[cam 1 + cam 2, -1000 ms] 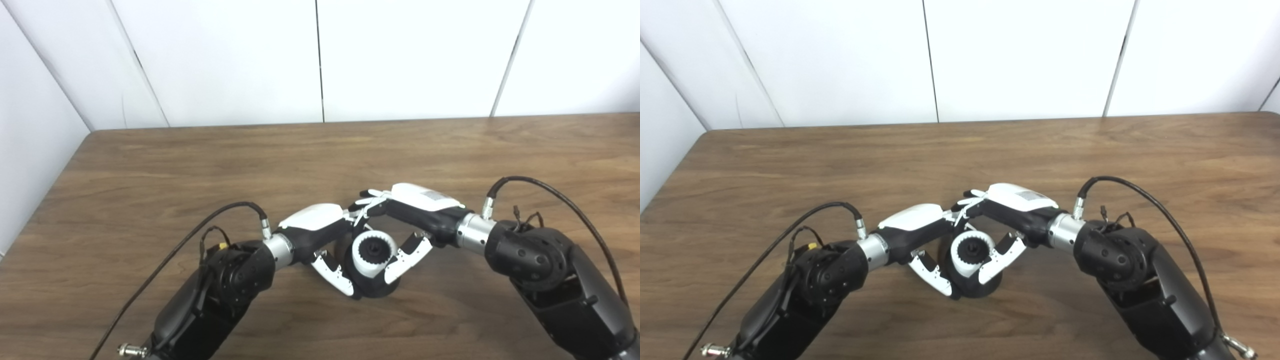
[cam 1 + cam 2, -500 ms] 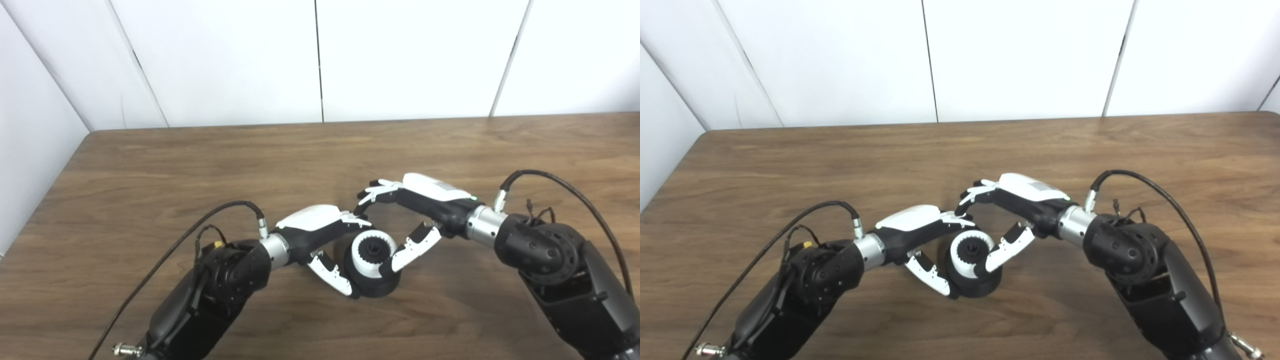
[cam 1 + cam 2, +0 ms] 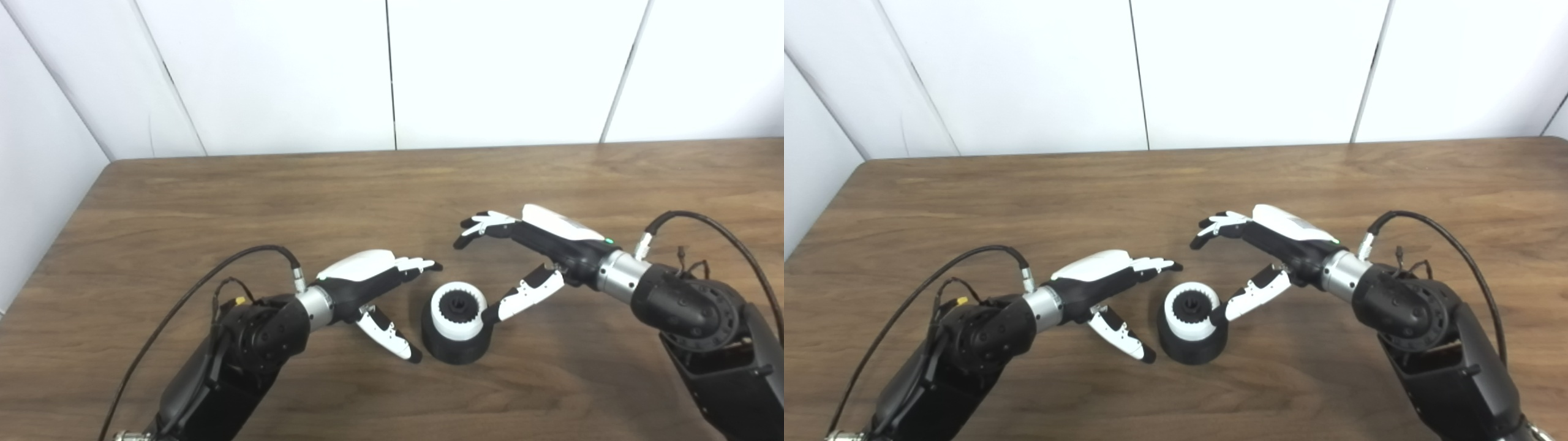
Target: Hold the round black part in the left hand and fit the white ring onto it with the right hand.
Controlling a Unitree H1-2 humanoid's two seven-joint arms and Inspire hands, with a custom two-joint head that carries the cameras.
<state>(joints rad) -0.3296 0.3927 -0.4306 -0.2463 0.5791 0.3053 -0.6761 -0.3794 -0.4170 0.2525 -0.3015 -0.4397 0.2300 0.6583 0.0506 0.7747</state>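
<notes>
The round black part (image 3: 454, 348) stands on the wooden table (image 3: 245, 196) near its front middle. The white ring (image 3: 459, 310) sits on top of it, around a black toothed hub. My left hand (image 3: 373, 285) is open just left of the part, fingers spread, touching nothing. My right hand (image 3: 527, 248) is open to the right and behind the part; its thumb tip reaches close to the part's right side. The same scene shows in the right eye view, with the part (image 3: 1191, 346) between the left hand (image 3: 1108, 288) and the right hand (image 3: 1262, 245).
The table's left edge (image 3: 55, 245) runs beside a white wall. White wall panels (image 3: 392, 73) stand behind the far edge. Black cables (image 3: 704, 226) loop from both wrists.
Both hands have opened and drawn away from the part, the left hand to the left, the right hand to the right and back. The part with the ring stays on the table.
</notes>
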